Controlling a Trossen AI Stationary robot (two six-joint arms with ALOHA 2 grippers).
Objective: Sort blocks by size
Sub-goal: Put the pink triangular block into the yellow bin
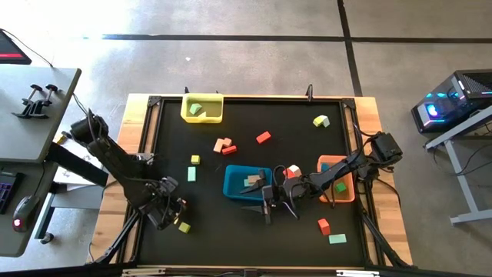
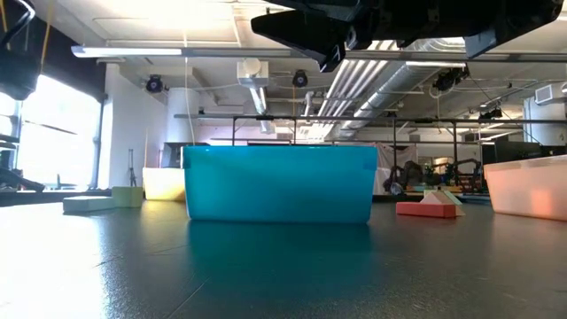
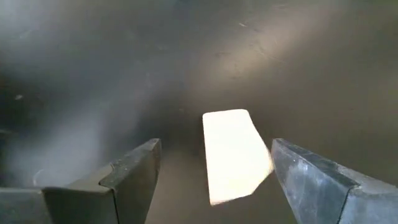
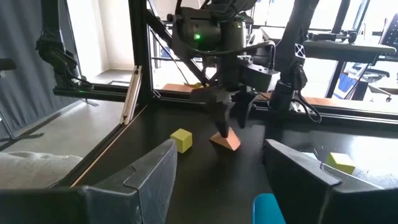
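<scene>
Small coloured blocks lie scattered on the black mat: red point(image 1: 264, 138), tan point(image 1: 223, 144), lime point(image 1: 195, 160) and pale green point(image 1: 191, 175). My left gripper point(image 1: 173, 211) points down near the mat's near left part, open. Its fingers stand on either side of a pale block point(image 3: 233, 155) that lies flat on the mat. The right wrist view shows that block as tan point(image 4: 225, 140), under the left fingers. A lime block point(image 1: 184, 227) lies just beside it. My right gripper point(image 1: 269, 198) hovers level at the blue tray's near side, open, with nothing between its fingers.
A yellow tray point(image 1: 202, 108) stands at the far left, a blue tray point(image 1: 247, 183) in the middle and an orange tray point(image 1: 336, 178) at the right, each with blocks inside. A red block point(image 1: 324, 225) and a pale green one point(image 1: 337, 239) lie near right.
</scene>
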